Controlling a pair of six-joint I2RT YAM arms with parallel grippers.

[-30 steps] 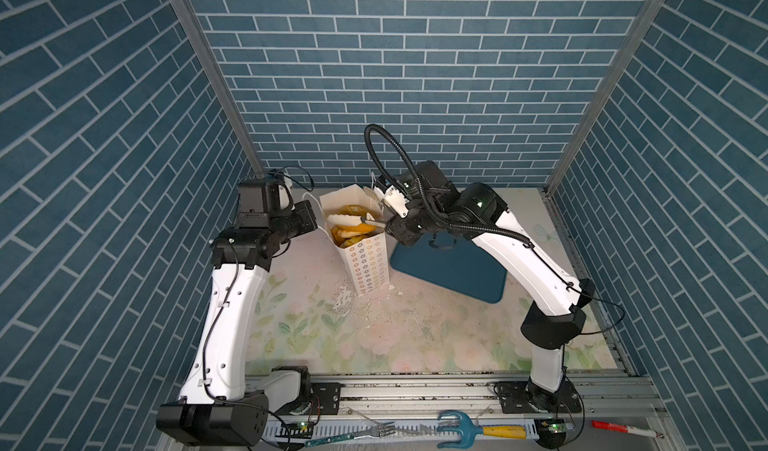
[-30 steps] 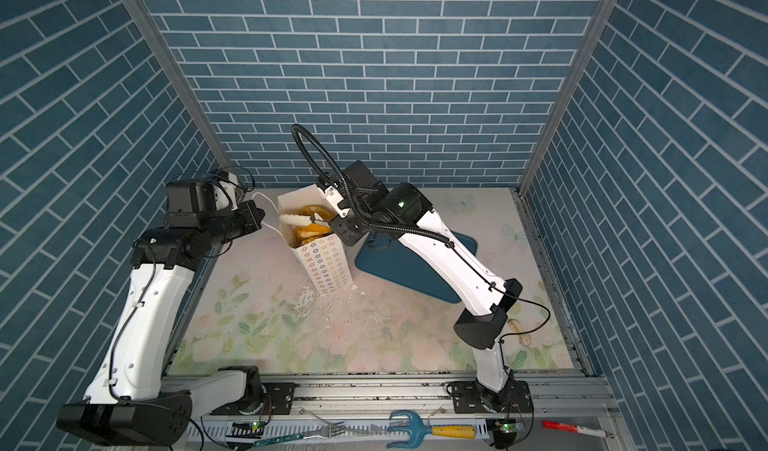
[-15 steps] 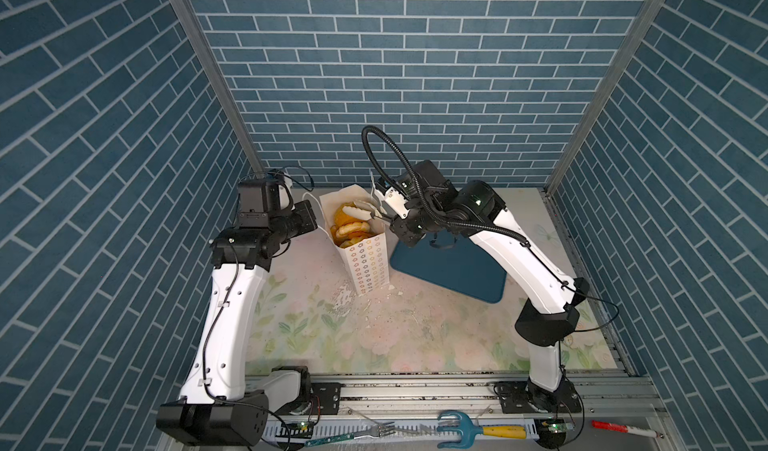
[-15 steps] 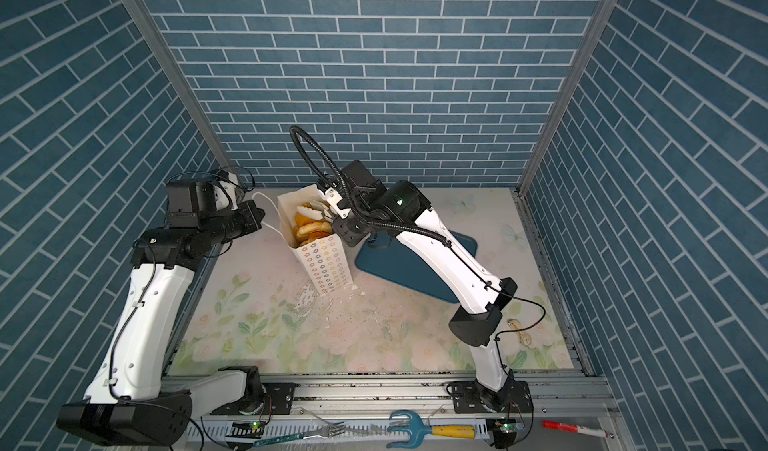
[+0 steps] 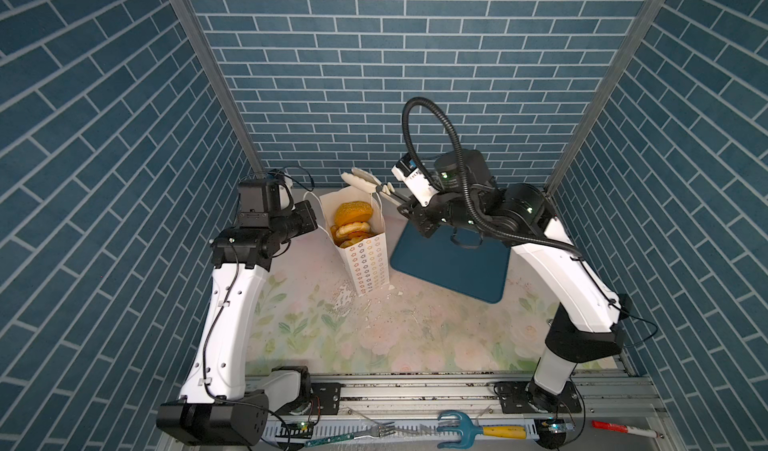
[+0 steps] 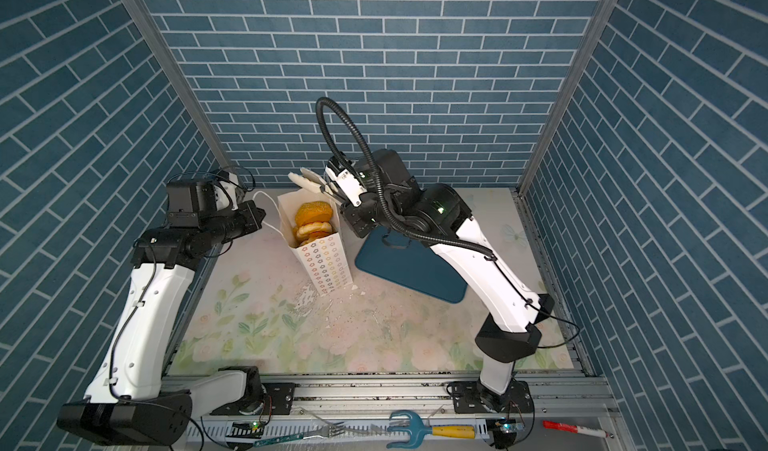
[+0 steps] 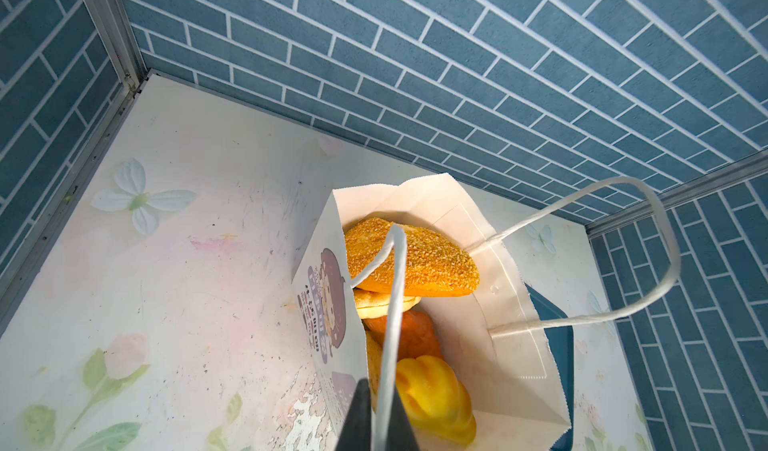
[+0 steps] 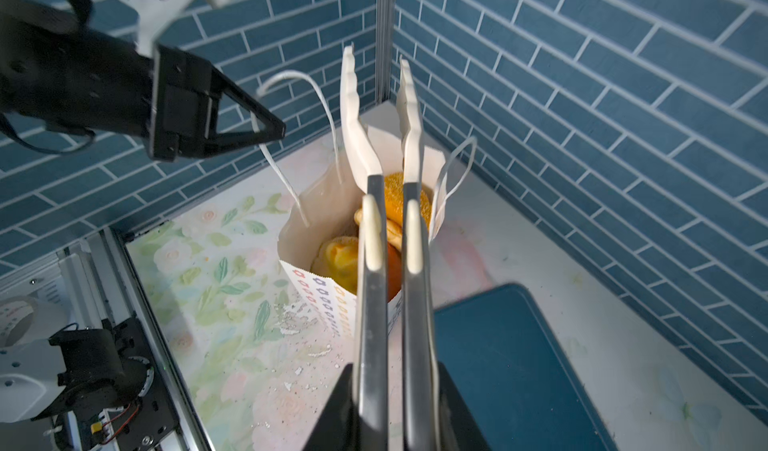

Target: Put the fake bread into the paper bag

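The white paper bag (image 5: 368, 262) (image 6: 330, 264) stands upright mid-table with several pieces of fake bread (image 5: 353, 214) (image 6: 313, 214) (image 7: 411, 257) (image 8: 338, 257) piled inside, a seeded loaf on top. My left gripper (image 5: 309, 217) (image 6: 258, 216) (image 7: 380, 390) (image 8: 270, 131) is shut on one cord handle (image 7: 395, 303) beside the bag's mouth. My right gripper (image 5: 409, 205) (image 6: 347, 207) (image 8: 390, 378) is shut on metal tongs (image 5: 365, 182) (image 6: 307, 180) (image 8: 353, 128). Their white tips hang empty above the bag's far rim.
A dark blue tray (image 5: 453, 262) (image 6: 407, 266) (image 8: 519, 365) lies bare right of the bag, under my right arm. White flakes (image 5: 345, 299) litter the floral mat in front of the bag. A fork (image 5: 374, 430), a blue hand rake (image 5: 461, 428) and a red marker (image 5: 619, 428) lie on the front rail.
My right arm has drawn the tongs up and back out of the bag's mouth, and their arms have squeezed together. The left arm holds still.
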